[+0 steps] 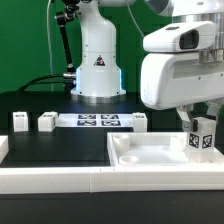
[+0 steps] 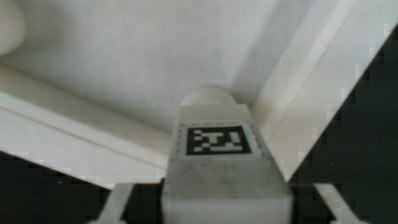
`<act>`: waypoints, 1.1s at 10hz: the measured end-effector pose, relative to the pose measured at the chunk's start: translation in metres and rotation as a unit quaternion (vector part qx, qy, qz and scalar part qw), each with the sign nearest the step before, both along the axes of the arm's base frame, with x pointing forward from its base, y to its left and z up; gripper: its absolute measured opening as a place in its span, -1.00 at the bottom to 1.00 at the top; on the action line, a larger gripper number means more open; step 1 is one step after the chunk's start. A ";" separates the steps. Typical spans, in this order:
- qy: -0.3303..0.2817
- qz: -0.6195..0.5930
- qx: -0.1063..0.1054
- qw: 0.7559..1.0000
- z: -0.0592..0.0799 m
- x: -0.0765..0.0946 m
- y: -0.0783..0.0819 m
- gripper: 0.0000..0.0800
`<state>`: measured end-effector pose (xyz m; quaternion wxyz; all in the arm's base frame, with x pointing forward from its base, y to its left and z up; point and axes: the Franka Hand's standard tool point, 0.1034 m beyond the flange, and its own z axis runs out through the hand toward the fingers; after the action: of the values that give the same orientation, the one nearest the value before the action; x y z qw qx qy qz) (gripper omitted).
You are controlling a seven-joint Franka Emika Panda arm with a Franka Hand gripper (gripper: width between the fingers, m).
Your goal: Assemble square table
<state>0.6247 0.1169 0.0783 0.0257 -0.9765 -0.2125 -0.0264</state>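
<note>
step: seat leg in tabletop corner | my fingers clamped on leg | tip: keep it upright, snug to corner walls, turn slowly

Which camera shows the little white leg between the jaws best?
The wrist view: the leg fills the middle, its tag facing the camera. The exterior view shows it small, at a corner of the tabletop.
</note>
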 end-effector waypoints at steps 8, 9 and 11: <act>0.017 -0.408 0.029 0.912 0.000 0.001 0.001 -0.27; 0.020 -0.456 0.032 0.889 0.000 0.001 0.001 -0.27; 0.023 -0.545 0.035 0.838 0.000 0.001 0.001 -0.27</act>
<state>0.6258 0.1181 0.0783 0.0459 -0.9333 0.3555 -0.0208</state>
